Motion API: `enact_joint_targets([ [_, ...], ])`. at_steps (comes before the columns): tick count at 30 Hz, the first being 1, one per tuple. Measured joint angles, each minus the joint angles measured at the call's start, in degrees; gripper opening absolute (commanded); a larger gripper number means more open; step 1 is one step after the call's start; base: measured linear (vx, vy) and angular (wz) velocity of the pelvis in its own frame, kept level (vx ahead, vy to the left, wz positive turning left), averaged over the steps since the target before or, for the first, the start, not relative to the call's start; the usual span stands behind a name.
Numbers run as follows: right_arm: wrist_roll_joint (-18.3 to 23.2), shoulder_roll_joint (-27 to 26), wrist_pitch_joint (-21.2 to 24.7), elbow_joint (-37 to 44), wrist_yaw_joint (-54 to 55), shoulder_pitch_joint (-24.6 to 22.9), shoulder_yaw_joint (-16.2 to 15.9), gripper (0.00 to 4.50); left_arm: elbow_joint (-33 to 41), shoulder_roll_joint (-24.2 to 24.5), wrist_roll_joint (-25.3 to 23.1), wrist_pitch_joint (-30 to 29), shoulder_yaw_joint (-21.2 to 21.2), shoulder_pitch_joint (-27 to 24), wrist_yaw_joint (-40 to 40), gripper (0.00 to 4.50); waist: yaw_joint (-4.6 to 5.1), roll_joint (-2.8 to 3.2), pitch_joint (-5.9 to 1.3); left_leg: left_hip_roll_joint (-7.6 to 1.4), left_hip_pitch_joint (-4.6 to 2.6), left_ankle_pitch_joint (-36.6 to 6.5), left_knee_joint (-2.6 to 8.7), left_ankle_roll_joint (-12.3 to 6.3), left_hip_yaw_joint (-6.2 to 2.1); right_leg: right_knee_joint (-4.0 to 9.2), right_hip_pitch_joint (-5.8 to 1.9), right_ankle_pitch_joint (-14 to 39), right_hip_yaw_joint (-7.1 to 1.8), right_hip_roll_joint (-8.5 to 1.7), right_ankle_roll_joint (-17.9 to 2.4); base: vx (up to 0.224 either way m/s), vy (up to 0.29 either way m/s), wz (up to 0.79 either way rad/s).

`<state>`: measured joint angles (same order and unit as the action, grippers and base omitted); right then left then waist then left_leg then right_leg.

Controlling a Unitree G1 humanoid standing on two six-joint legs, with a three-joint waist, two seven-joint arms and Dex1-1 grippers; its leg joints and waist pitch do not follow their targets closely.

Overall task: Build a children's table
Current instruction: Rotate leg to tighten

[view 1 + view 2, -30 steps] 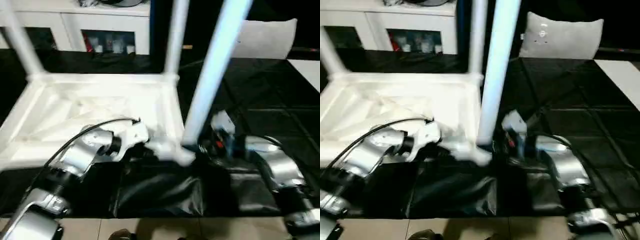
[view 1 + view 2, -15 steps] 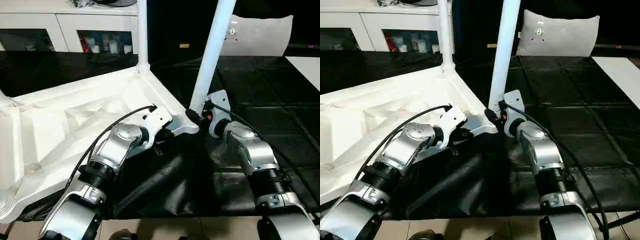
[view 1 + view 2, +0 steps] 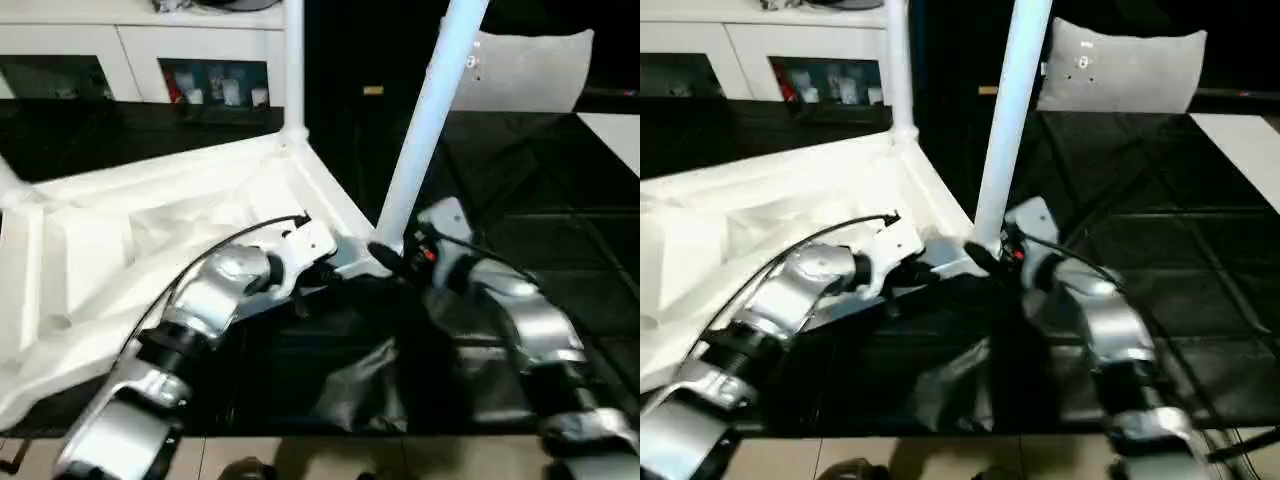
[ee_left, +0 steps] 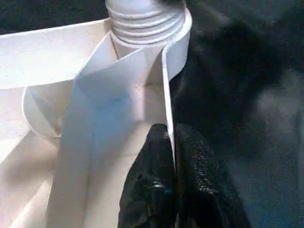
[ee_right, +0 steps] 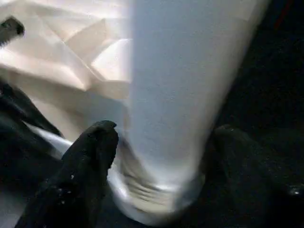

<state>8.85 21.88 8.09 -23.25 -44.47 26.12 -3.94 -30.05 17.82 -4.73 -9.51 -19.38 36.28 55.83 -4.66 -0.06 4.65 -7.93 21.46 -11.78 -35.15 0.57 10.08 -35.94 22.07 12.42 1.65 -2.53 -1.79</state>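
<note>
The children's table [image 3: 150,230] lies upside down across the left and centre of the head views, ribbed underside up, on a black sheet [image 3: 330,370] spread over a table top. One leg [image 3: 293,70] stands in the far corner socket at upper centre. A second leg [image 3: 425,125] rises from the near corner socket [image 4: 145,23] at centre frame, leaning slightly toward the upper right.

My left fingers [image 4: 164,190] are pressed together on the thin rim wall of the table just short of that socket; the left wrist view shows the wall pinched between them. My right fingers [image 5: 88,166] stand apart on either side of the leg's foot, one plainly clear of it; whether the other touches, I cannot tell.

Assessment: the step in hand is seating this leg. The threaded collar shows above the socket in the left wrist view, so I judge it not fully home.

Recommendations:
- Keep the left pinch firm so the top cannot swing on the slick sheet.
- Close the right fingers low on the leg, square to its axis.
- Bring the leg upright before turning, since a tilted start risks crossing the thread.

A white cabinet [image 3: 130,50] stands along the upper left, well apart.
</note>
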Motion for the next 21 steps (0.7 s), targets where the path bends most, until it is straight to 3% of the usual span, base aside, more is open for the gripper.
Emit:
enact_joint_targets([
  [3,0.8,2.1,-0.7,0.6,-5.6,-0.1,-0.2,4.33,-0.2,2.2,0.4,3.1,-0.5,-0.2,3.9,0.0,-0.39,0.0,0.01,-0.06,0.04,0.1,0.01,-0.11,-0.01,0.04,0.0,0.0,0.11,-0.01,0.0,0.0,0.0,0.0],
  [11,4.0,7.8,-0.8,2.4,-21.0,-1.1,-2.9,4.33,0.8,5.5,3.4,6.2,-1.5,-1.0,15.4,0.0,-1.79,-0.02,0.01,-0.1,0.46,0.2,0.0,-0.26,0.15,0.14,0.02,0.0,0.83,-0.51,0.0,0.0,0.0,0.0],
  [12,4.4,7.9,-0.8,2.4,-22.0,-1.1,-3.3,4.06,1.2,5.8,3.8,6.3,-1.8,-1.2,16.1,0.0,-1.96,-0.02,0.01,-0.1,0.5,0.2,0.0,-0.26,0.19,0.14,0.02,0.0,0.89,-0.57,0.0,0.0,0.0,0.0],
  [14,5.0,7.9,-0.5,2.4,-24.6,-1.1,-3.8,4.06,2.1,6.0,4.0,6.9,-2.1,-1.9,17.5,0.0,-2.24,-0.01,0.01,-0.1,0.55,0.2,0.0,-0.32,0.36,0.14,0.02,0.0,0.97,-0.71,0.0,0.0,0.0,0.0],
  [21,6.8,8.2,3.2,4.6,-29.4,-1.7,-5.3,3.43,3.3,6.7,4.4,7.4,-3.2,-2.4,20.3,0.0,-2.68,-0.02,0.01,-0.09,0.58,0.3,0.0,-0.53,0.72,0.14,0.0,0.0,0.96,-0.93,0.0,0.0,0.0,0.0],
])
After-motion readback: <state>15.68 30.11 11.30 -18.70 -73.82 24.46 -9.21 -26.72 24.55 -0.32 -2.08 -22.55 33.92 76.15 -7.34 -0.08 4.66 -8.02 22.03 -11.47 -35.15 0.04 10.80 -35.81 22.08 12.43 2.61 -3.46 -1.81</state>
